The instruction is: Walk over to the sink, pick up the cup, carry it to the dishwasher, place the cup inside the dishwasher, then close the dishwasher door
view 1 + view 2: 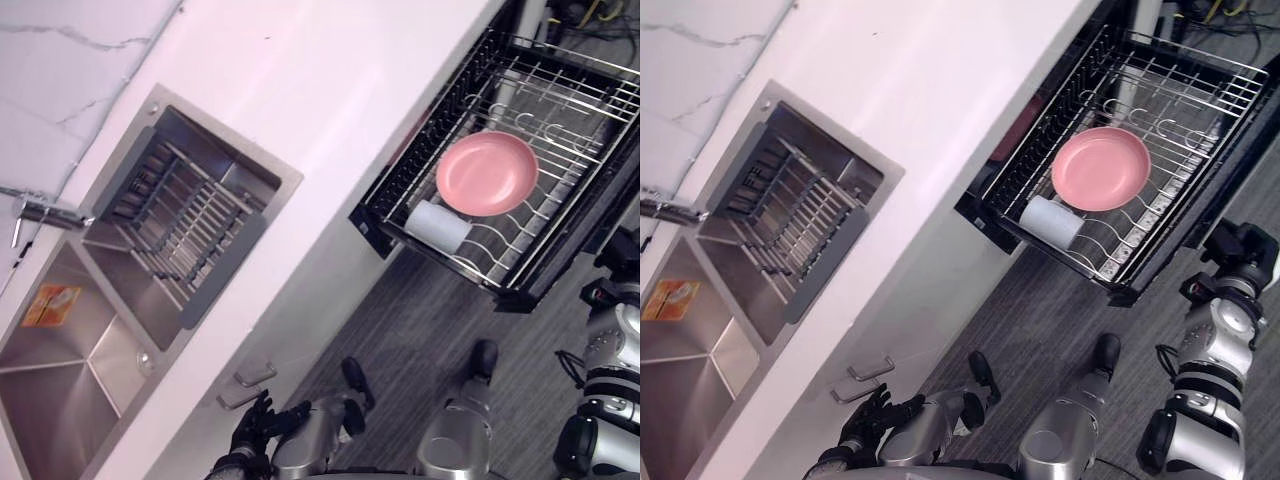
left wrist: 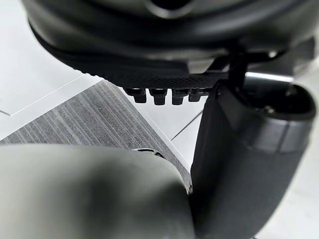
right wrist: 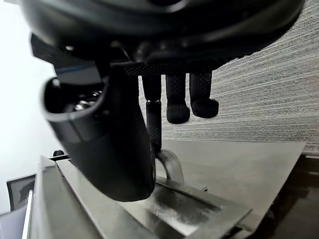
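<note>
Cup (image 1: 437,226) first: where is it lying?

It is lying on its side in the pulled-out dishwasher rack (image 1: 575,95), at the rack's near corner, just beside the pink plate (image 1: 487,172) and seemingly touching its rim.

Is either hand holding it?

No. Both are hanging well apart from it. The left hand (image 1: 255,425) is showing low down by the cabinet front, just below two handles (image 1: 255,375) and not touching them; its fingers (image 1: 262,405) are spreading loosely and gripping nothing.

And the right hand (image 3: 99,129)?

It is hanging out past the far side of the rack, above the grey floor (image 1: 420,320). Its fingers (image 3: 178,99) are curling inward, side by side, with the thumb standing apart, and nothing is sitting between them.

What is lying around the rack?

The rack is sticking out from under the white counter (image 1: 330,90). Further along the counter, the steel sink (image 1: 60,390) is sitting sunk into it, a grey drainer (image 1: 180,225) is resting across one basin, and a tap (image 1: 45,212) is reaching over the sink's edge.
</note>
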{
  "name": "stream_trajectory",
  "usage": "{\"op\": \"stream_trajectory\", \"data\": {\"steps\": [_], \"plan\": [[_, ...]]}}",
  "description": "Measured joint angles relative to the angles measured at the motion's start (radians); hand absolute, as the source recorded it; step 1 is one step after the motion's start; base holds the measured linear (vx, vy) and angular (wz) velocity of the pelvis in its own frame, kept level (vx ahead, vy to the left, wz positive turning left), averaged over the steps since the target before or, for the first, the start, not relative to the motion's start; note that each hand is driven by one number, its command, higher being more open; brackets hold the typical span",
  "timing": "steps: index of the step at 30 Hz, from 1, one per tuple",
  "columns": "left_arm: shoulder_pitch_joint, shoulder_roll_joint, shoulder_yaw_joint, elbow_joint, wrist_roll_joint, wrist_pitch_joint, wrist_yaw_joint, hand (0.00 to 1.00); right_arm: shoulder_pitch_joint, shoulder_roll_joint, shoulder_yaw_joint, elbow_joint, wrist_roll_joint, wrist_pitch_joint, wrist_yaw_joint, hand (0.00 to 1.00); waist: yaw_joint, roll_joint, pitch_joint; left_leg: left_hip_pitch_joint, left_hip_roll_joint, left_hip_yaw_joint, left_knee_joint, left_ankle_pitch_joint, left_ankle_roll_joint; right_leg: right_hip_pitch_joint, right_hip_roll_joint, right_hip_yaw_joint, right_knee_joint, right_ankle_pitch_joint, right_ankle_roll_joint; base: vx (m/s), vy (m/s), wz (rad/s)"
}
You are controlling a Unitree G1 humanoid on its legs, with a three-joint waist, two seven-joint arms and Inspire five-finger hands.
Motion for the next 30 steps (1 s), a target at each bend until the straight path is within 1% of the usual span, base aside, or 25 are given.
{"op": "stream_trajectory", "data": {"steps": [3, 6, 7, 8, 10, 12, 14, 15, 16, 17, 18, 19, 20, 22, 23, 25, 26, 28, 29, 30], "plan": [[0.000, -0.001, -0.006, 0.012, 0.007, -0.015, -0.013, 1.00, 0.000, -0.011, 0.004, 0.041, 0.000, -0.001, -0.006, 0.00, 0.002, 0.004, -0.003, 0.010, -0.014, -0.056, 0.000, 0.006, 0.008, 0.057, -0.011, -0.067, 0.000, -0.010, 0.012, -0.06, 0.011, 0.56], [0.000, -0.003, -0.007, 0.019, 0.012, -0.034, -0.023, 1.00, -0.004, -0.037, 0.008, 0.081, 0.001, -0.001, -0.016, 0.00, 0.015, 0.009, -0.006, 0.006, -0.032, -0.125, -0.011, 0.020, 0.009, 0.108, -0.020, -0.151, 0.000, -0.026, 0.017, -0.06, 0.007, 0.73], [0.000, -0.003, -0.007, 0.020, 0.012, -0.037, -0.030, 1.00, -0.012, -0.049, 0.009, 0.103, 0.001, -0.001, -0.020, 0.00, 0.024, 0.010, -0.007, 0.006, -0.039, -0.154, -0.025, 0.032, 0.007, 0.126, -0.021, -0.184, 0.000, -0.027, 0.019, -0.04, -0.005, 0.84], [0.000, -0.003, -0.007, 0.019, 0.011, -0.039, -0.039, 1.00, -0.034, -0.064, 0.015, 0.138, 0.002, -0.002, -0.026, 0.00, 0.035, 0.010, -0.008, 0.006, -0.047, -0.191, -0.041, 0.053, 0.014, 0.148, -0.021, -0.229, 0.001, -0.024, 0.025, -0.05, -0.012, 0.84], [0.000, -0.003, -0.006, 0.020, 0.011, -0.040, -0.051, 1.00, -0.068, -0.081, 0.044, 0.180, 0.002, -0.002, -0.030, 0.00, 0.041, 0.010, -0.010, 0.005, -0.053, -0.222, -0.055, 0.071, 0.016, 0.169, -0.020, -0.268, 0.001, -0.025, 0.027, -0.04, -0.013, 0.65], [0.000, -0.008, -0.006, 0.019, 0.009, -0.039, -0.065, 1.00, -0.110, -0.107, 0.093, 0.229, 0.001, -0.002, -0.034, 0.00, 0.064, 0.013, -0.022, 0.004, -0.058, -0.250, -0.069, 0.086, 0.016, 0.184, -0.017, -0.300, 0.002, -0.027, 0.028, -0.03, -0.009, 0.49], [0.001, -0.019, -0.006, 0.028, 0.009, -0.029, -0.076, 1.00, -0.149, -0.117, 0.146, 0.268, 0.000, -0.002, -0.029, 0.00, 0.105, 0.016, -0.063, -0.008, -0.061, -0.278, -0.074, 0.096, 0.016, 0.192, -0.013, -0.334, 0.002, -0.031, 0.029, -0.01, -0.013, 0.40], [0.001, -0.021, -0.007, 0.029, 0.009, -0.029, -0.076, 1.00, -0.159, -0.116, 0.173, 0.268, -0.001, -0.002, -0.020, 0.00, 0.112, 0.015, -0.070, -0.007, -0.061, -0.284, -0.074, 0.096, 0.016, 0.200, -0.011, -0.342, 0.002, -0.032, 0.029, -0.01, -0.014, 0.32], [0.001, -0.021, -0.013, 0.039, 0.010, -0.028, -0.072, 1.00, -0.185, -0.107, 0.204, 0.290, -0.005, 0.003, -0.028, 0.00, 0.131, 0.003, -0.086, -0.007, -0.062, -0.291, -0.075, 0.097, 0.015, 0.206, -0.009, -0.351, 0.002, -0.036, 0.028, -0.01, -0.013, 0.25], [0.001, -0.023, -0.019, 0.042, 0.012, -0.028, -0.059, 1.00, -0.191, -0.093, 0.211, 0.302, -0.005, 0.005, -0.009, 0.00, 0.154, -0.003, -0.107, -0.006, -0.061, -0.293, -0.075, 0.098, 0.015, 0.211, -0.007, -0.357, 0.002, -0.041, 0.028, -0.01, -0.012, 0.21], [0.001, -0.025, -0.019, 0.042, 0.017, -0.028, -0.049, 1.00, -0.199, -0.078, 0.211, 0.308, -0.004, 0.006, -0.028, 1.00, 0.159, -0.008, -0.112, -0.002, -0.060, -0.296, -0.075, 0.098, 0.014, 0.218, -0.005, -0.362, 0.002, -0.043, 0.027, -0.01, -0.023, 0.11], [0.001, -0.023, -0.016, 0.041, 0.033, -0.028, -0.036, 1.00, -0.199, -0.063, 0.201, 0.333, 0.000, 0.007, -0.039, 1.00, 0.161, -0.021, -0.118, 0.003, -0.055, -0.299, -0.078, 0.099, 0.012, 0.224, 0.000, -0.366, 0.005, -0.048, 0.025, -0.02, -0.025, 0.05], [0.001, -0.018, -0.016, 0.041, 0.036, -0.027, -0.028, 1.00, -0.196, -0.055, 0.206, 0.334, 0.000, 0.009, -0.029, 1.00, 0.160, -0.029, -0.121, 0.004, -0.051, -0.299, -0.083, 0.101, 0.009, 0.222, 0.004, -0.365, 0.006, -0.049, 0.022, -0.03, -0.046, -0.02], [0.000, 0.008, -0.017, 0.038, 0.051, -0.025, -0.016, 1.00, -0.188, -0.002, 0.232, 0.321, 0.005, 0.014, -0.010, 1.00, 0.159, -0.063, -0.128, 0.015, -0.030, -0.299, -0.095, 0.109, -0.003, 0.224, 0.025, -0.360, 0.005, -0.053, 0.016, -0.05, -0.055, -0.07], [0.000, 0.014, -0.016, 0.039, 0.051, -0.025, -0.013, 1.00, -0.179, 0.011, 0.233, 0.320, 0.011, 0.014, -0.009, 1.00, 0.161, -0.074, -0.133, 0.017, -0.026, -0.300, -0.099, 0.111, -0.006, 0.224, 0.029, -0.360, 0.005, -0.055, 0.013, -0.06, -0.057, -0.04], [0.001, 0.037, -0.014, 0.039, 0.049, -0.025, 0.001, 1.00, -0.125, 0.076, 0.242, 0.283, 0.042, 0.013, 0.006, 1.00, 0.172, -0.111, -0.148, 0.020, -0.007, -0.300, -0.114, 0.120, -0.019, 0.218, 0.049, -0.355, 0.002, -0.059, 0.006, -0.06, -0.058, -0.06], [0.000, 0.051, -0.014, 0.039, 0.047, -0.024, 0.017, 1.00, -0.083, 0.130, 0.246, 0.237, 0.046, 0.013, 0.022, 1.00, 0.174, -0.136, -0.153, 0.024, 0.001, -0.299, -0.122, 0.123, -0.024, 0.216, 0.057, -0.352, 0.002, -0.063, 0.002, -0.06, -0.046, -0.07], [0.000, 0.064, -0.002, 0.040, 0.032, -0.008, 0.043, 1.00, -0.013, 0.212, 0.247, 0.176, 0.092, -0.005, 0.037, 1.00, 0.175, -0.169, -0.161, 0.035, 0.010, -0.296, -0.139, 0.128, -0.030, 0.216, 0.066, -0.347, 0.002, -0.068, -0.003, -0.05, -0.032, -0.08], [0.000, 0.071, 0.007, 0.041, 0.015, 0.002, 0.060, 1.00, 0.046, 0.259, 0.254, 0.148, 0.102, -0.012, 0.070, 1.00, 0.177, -0.186, -0.169, 0.040, 0.015, -0.292, -0.146, 0.130, -0.032, 0.216, 0.070, -0.343, 0.002, -0.070, -0.004, -0.04, -0.028, -0.09], [0.001, 0.072, 0.019, 0.042, 0.007, 0.007, 0.066, 1.00, 0.075, 0.286, 0.254, 0.142, 0.102, -0.018, 0.085, 1.00, 0.180, -0.195, -0.172, 0.042, 0.018, -0.290, -0.147, 0.130, -0.033, 0.216, 0.072, -0.340, 0.002, -0.072, -0.005, -0.03, -0.025, -0.10]]}}
